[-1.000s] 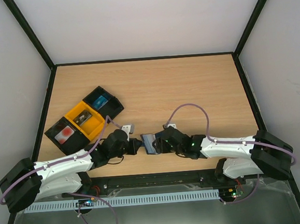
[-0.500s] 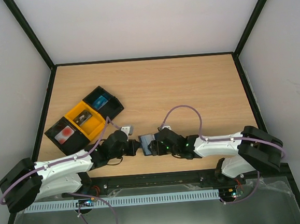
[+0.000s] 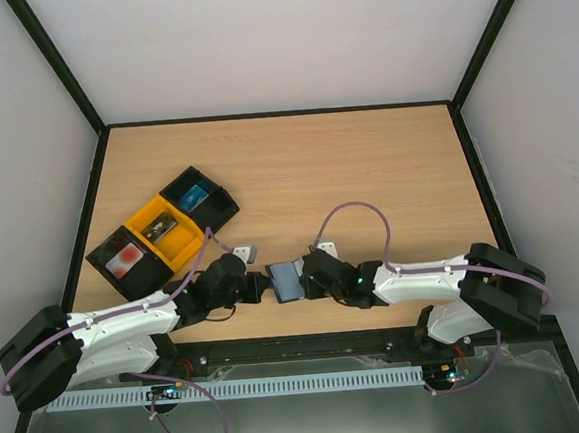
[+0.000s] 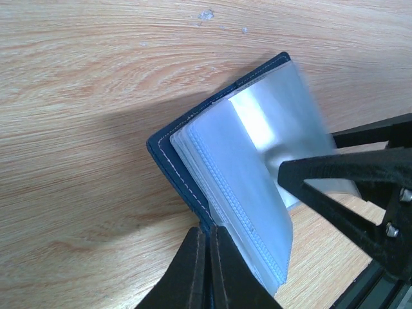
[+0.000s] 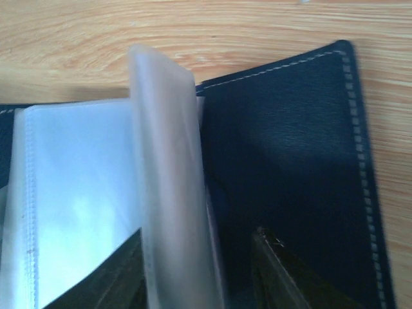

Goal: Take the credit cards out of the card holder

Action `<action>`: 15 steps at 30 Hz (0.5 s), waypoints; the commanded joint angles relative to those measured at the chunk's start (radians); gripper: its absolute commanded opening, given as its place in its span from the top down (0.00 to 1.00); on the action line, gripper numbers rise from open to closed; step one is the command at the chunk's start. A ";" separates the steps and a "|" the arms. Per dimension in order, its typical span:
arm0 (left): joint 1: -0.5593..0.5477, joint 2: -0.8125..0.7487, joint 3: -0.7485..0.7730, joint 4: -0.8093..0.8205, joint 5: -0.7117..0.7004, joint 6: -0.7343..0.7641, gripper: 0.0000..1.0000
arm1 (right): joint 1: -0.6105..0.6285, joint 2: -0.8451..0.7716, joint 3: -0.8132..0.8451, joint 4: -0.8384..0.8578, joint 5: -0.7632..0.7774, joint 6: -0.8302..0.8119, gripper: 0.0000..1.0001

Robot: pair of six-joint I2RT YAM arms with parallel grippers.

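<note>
Straddling a clear sleeve [image 5: 168,167], the right gripper [image 5: 198,239] stands parted; left gripper [image 4: 207,237] clamps the card holder [image 4: 165,156] edge.

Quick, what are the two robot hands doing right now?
Left gripper: closed, pinching the card holder's edge.
Right gripper: open, a clear sleeve between its fingers.

table [image 3: 296,166]: light wood-grain top, black edging on every visible side.
back wall [image 3: 275,37], left wall [image 3: 15,168], right wall [image 3: 553,125]: plain white panels, joined at black corner posts [image 3: 57,64].
near edge: black rail [image 3: 300,348], then a white slotted duct [image 3: 283,386], then a grey glossy surface [image 3: 316,425].
light: even and soft, shadows faint from above.
left wrist view: a few white specks [image 4: 206,14] on the wood; a broad soft shadow lies across the grain.
</note>
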 commanded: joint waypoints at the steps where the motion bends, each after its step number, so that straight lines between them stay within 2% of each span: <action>1: 0.001 -0.002 -0.011 0.010 0.006 0.031 0.97 | 0.007 -0.048 -0.012 -0.092 0.118 0.029 0.63; 5: 0.000 -0.004 -0.026 0.073 0.100 0.070 0.97 | 0.007 -0.089 -0.058 -0.107 0.137 0.062 0.74; 12: 0.000 0.003 -0.021 0.079 0.153 0.102 0.97 | 0.007 -0.200 -0.147 -0.116 0.104 0.146 0.82; 15: 0.000 0.004 -0.019 0.079 0.169 0.116 0.97 | 0.007 -0.259 -0.168 -0.138 0.109 0.170 0.80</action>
